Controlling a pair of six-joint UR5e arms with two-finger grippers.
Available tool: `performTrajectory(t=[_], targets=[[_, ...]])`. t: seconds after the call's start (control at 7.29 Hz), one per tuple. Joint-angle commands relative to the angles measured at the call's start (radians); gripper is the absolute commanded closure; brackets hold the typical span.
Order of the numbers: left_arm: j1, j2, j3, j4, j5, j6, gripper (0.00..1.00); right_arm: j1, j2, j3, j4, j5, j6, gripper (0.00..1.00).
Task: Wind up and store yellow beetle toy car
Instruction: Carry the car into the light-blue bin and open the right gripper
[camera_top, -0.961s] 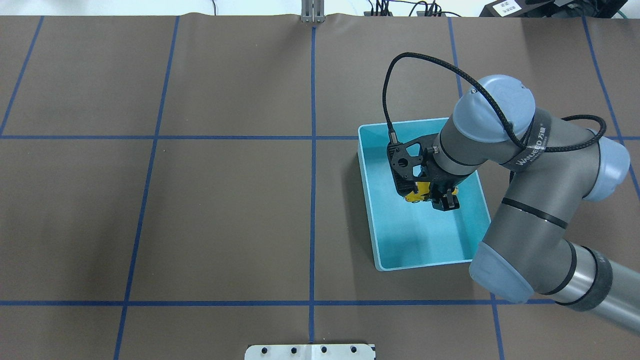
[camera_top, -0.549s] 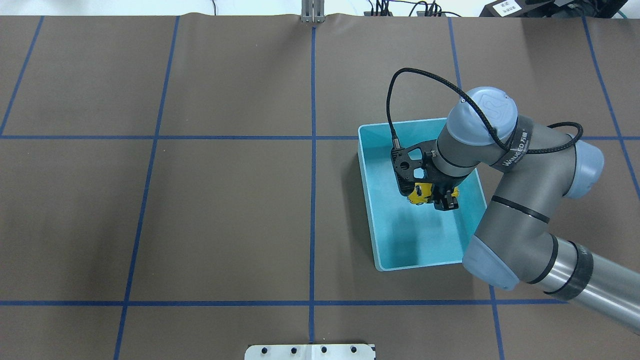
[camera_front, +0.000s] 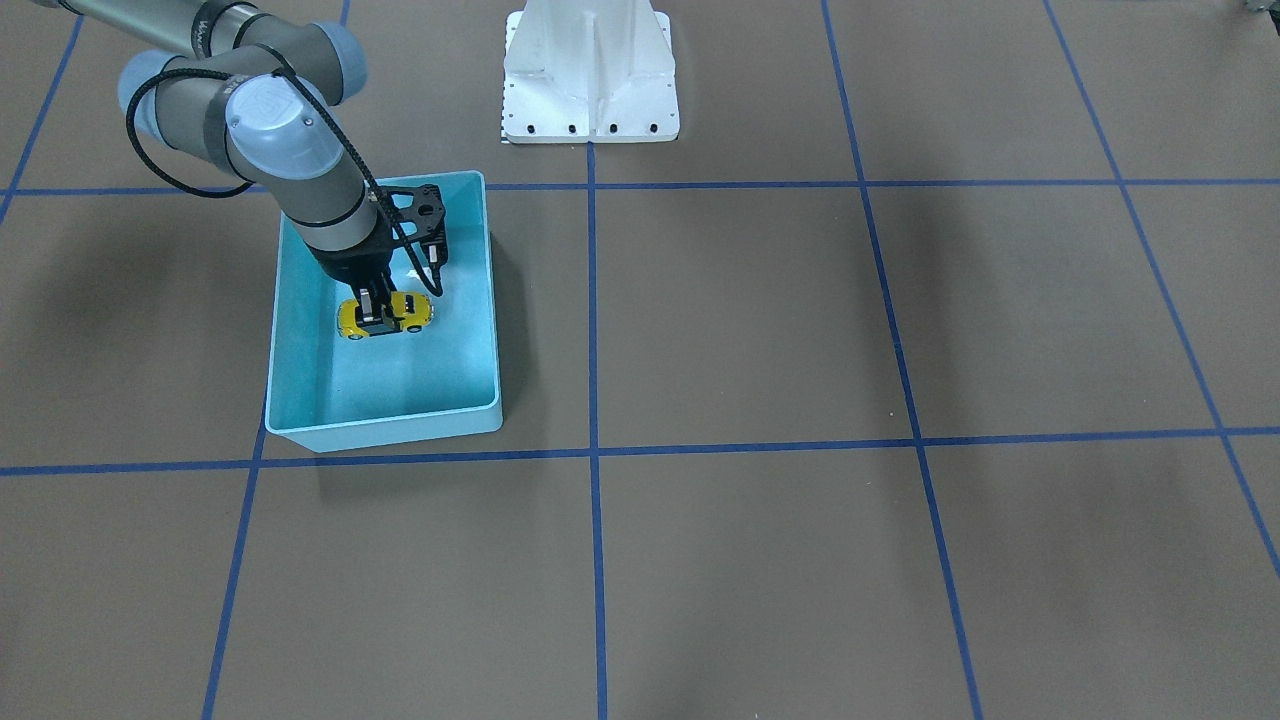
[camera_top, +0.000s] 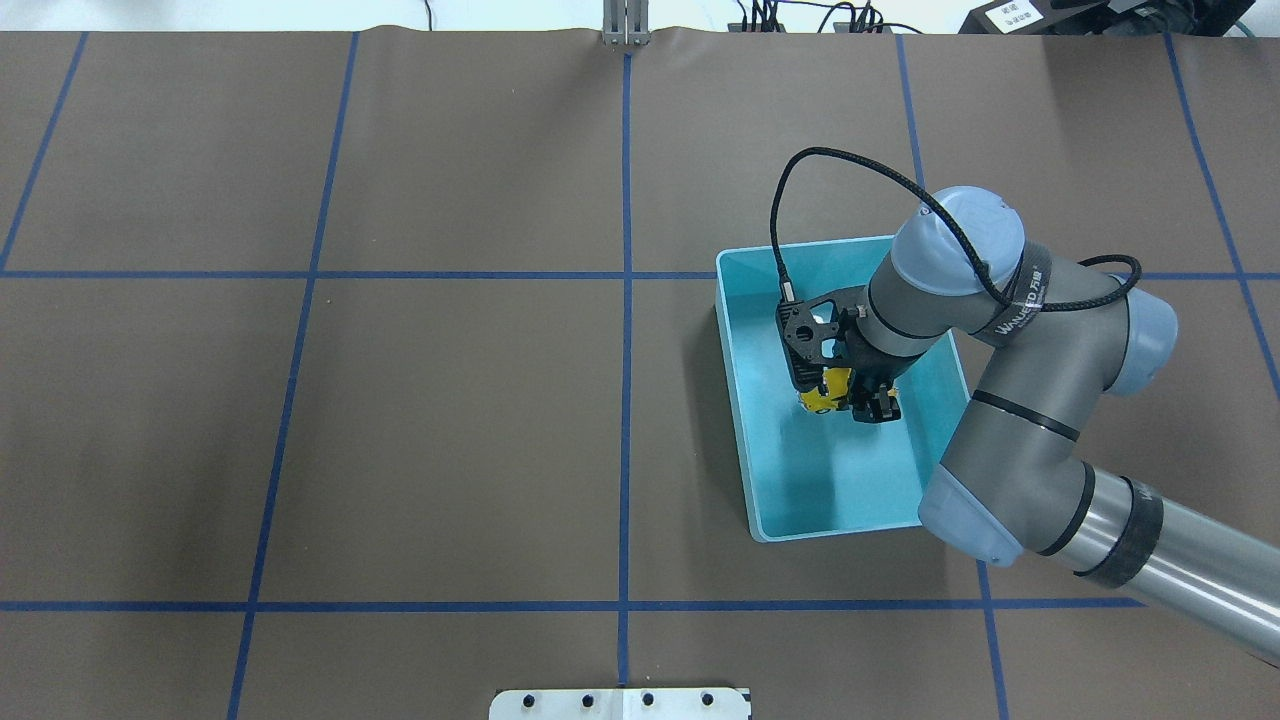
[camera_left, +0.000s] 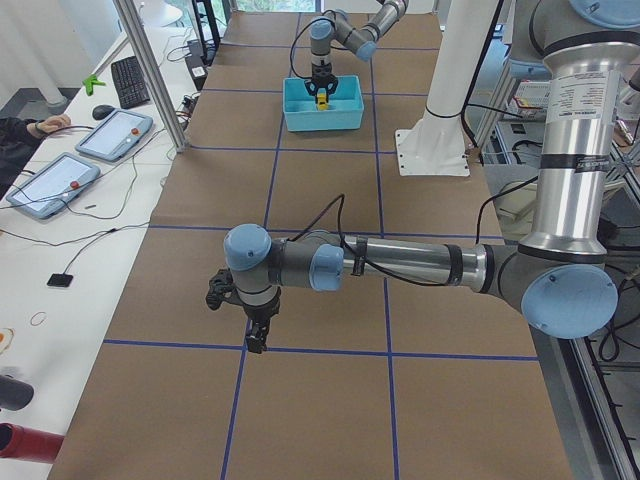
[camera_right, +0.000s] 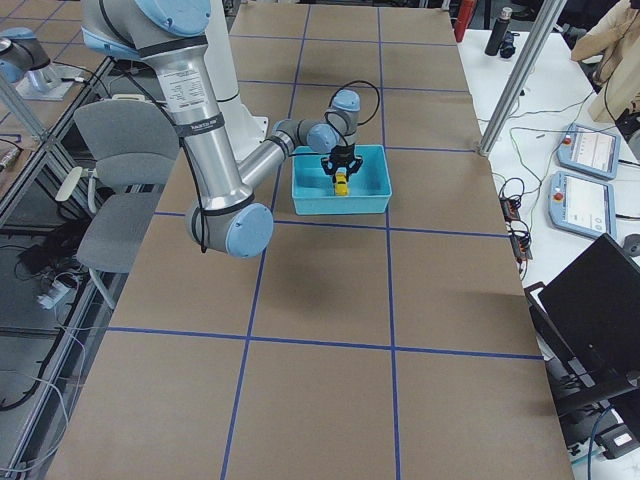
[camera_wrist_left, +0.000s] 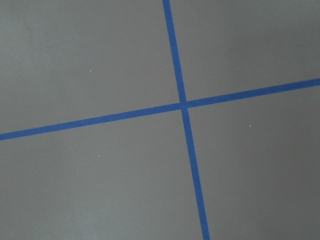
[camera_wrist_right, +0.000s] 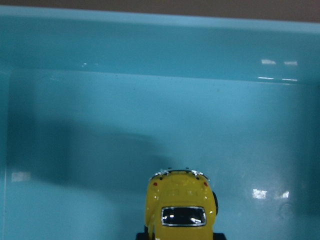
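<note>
The yellow beetle toy car (camera_front: 398, 314) is inside the light blue bin (camera_front: 385, 426), near the middle, low over its floor. My right gripper (camera_front: 376, 318) reaches down into the bin and is shut on the car's sides. In the overhead view the car (camera_top: 822, 397) shows partly under the gripper (camera_top: 858, 400). The right wrist view shows the car's roof and window (camera_wrist_right: 182, 205) against the bin floor. My left gripper (camera_left: 257, 340) hangs over bare table far from the bin; I cannot tell whether it is open or shut.
The brown mat has blue tape grid lines (camera_top: 626, 300). The white robot base (camera_front: 590, 70) stands beside the bin. Tablets and cables (camera_left: 80, 160) lie on a side table beyond the mat's edge.
My right arm has drawn in and lowered, carrying the car deeper into the bin and slightly left in the overhead view. The grip on the car is unchanged.
</note>
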Motion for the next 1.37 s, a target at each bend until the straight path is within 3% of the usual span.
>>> performTrajectory(t=[0.0,0.27,0.55,0.82,1.24], targets=[[0.001,-0.001,0.0,-0.001,-0.001,-0.003,0.0,-0.003,-0.002,-0.005,0.003,0.001,0.001,0.93],[0.0,0.002,-0.003,-0.001,-0.007,-0.001,0.0,-0.003,-0.002,0.006,0.0,0.016,0.027,0.01],[0.0,0.016,0.0,-0.004,-0.131,0.002,0.0,0.001,0.001,0.033,-0.006,0.039,0.03,0.0],[-0.003,0.028,-0.005,-0.02,-0.133,0.002,0.0,0.075,-0.02,0.14,-0.138,0.087,0.03,0.0],[-0.006,0.045,-0.008,-0.02,-0.13,0.002,0.0,0.297,-0.099,0.258,-0.36,0.176,0.016,0.0]])
